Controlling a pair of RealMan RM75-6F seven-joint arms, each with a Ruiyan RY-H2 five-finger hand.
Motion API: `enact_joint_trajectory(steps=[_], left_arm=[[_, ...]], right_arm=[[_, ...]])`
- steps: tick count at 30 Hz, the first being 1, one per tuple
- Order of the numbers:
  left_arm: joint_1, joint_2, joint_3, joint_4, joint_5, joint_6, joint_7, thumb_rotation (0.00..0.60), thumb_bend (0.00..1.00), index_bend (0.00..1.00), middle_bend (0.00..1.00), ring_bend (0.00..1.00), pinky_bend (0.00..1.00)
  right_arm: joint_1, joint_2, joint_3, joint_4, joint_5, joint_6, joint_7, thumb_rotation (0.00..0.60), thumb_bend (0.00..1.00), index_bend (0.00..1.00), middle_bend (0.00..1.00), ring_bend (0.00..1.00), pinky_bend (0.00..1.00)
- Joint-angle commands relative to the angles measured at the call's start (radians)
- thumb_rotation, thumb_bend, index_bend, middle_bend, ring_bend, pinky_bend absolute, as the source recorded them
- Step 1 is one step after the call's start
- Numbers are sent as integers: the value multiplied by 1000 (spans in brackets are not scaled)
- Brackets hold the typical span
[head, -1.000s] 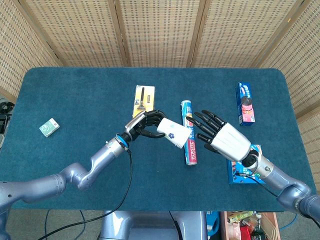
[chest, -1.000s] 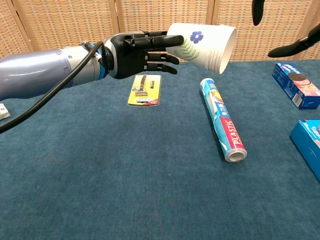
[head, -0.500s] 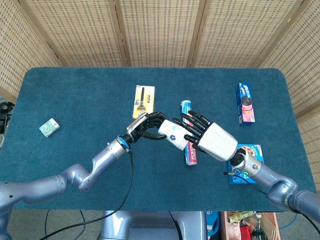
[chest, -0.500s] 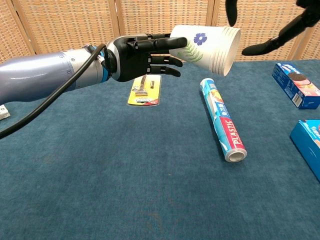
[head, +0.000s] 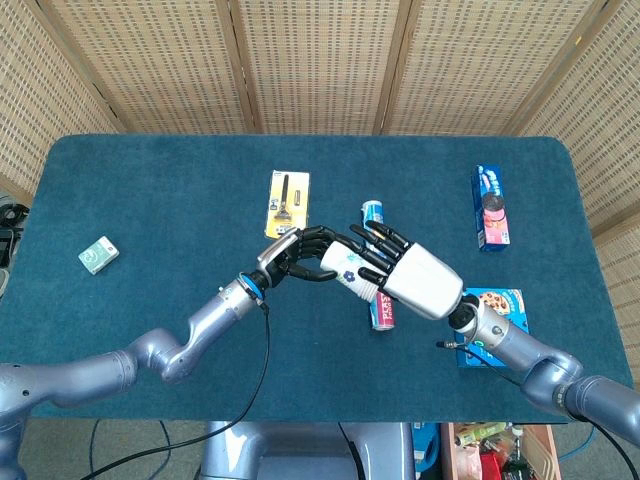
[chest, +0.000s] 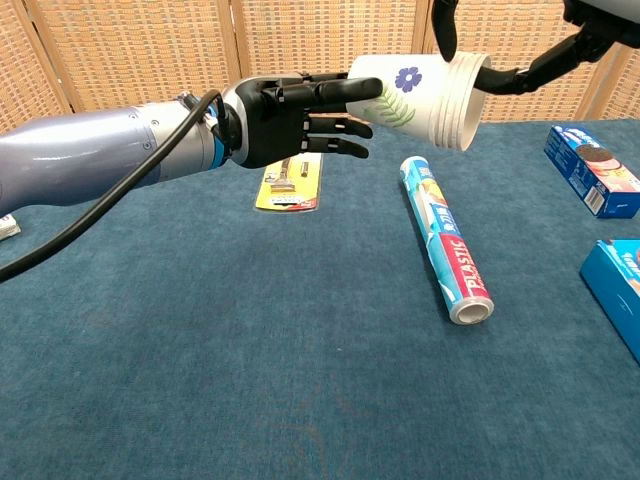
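1. Left hand (chest: 290, 118) grips the paper cup (chest: 420, 98) by its base end, above the table (head: 150, 200). Fingers run along the cup's side in the chest view; cup lies tilted on its side, mouth at 3 o'clock from the hand.
2. Right hand (head: 405, 275) is at the cup's mouth end, fingers apart. In the chest view its fingertips (chest: 443, 35) sit at the rim, one above and one at 3 o'clock. Cannot tell whether they press the cup or only touch it.
3. In the head view the cup (head: 348, 270) sits between both hands: 3 o'clock of the left hand (head: 300, 255), 9 o'clock of the right palm.
4. Plastic wrap roll (chest: 445, 240) lies on the table directly under the cup. Razor pack (chest: 290, 180) is at 12 o'clock of the left hand in the head view, partly behind it in the chest view.
5. Hidden: right hand covers the cup's mouth and the middle of the roll in the head view. Chest view cuts off the right palm at the top edge; dark fingers and a bit of the pale palm show.
6. Blue box (head: 495, 320) at the right wrist is partly covered by the forearm. Cookie box (head: 490, 207) stands well apart at 2 o'clock; small green pack (head: 99, 255) far off at 9 o'clock.
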Motion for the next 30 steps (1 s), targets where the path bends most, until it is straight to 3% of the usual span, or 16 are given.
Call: enact_joint_trajectory(steps=[1,10,20,30], left_arm=[[1,-2,-2,1,0,-2,-2,600,175,573,518,478,435],[2,-8,-3,2,5,-9,-6,600,176,573,518,477,435],[10,-2,-15,19,3,-12,-23,600,176,573,518,477,435],[70,118,19,138,67,27,-32,600,176,573,518,477,434]], right_arm=[[1,-3,-4,6,2,2,3,600,538,582,116,119,243],[4,-19,-10,23,4,19,5,600,553,695,125,119,264],[-12,-29,-21,79,-1,81,10,600,558,739,131,119,274],[-108,22,-71,220,37,154,85,600,558,740,140,119,285]])
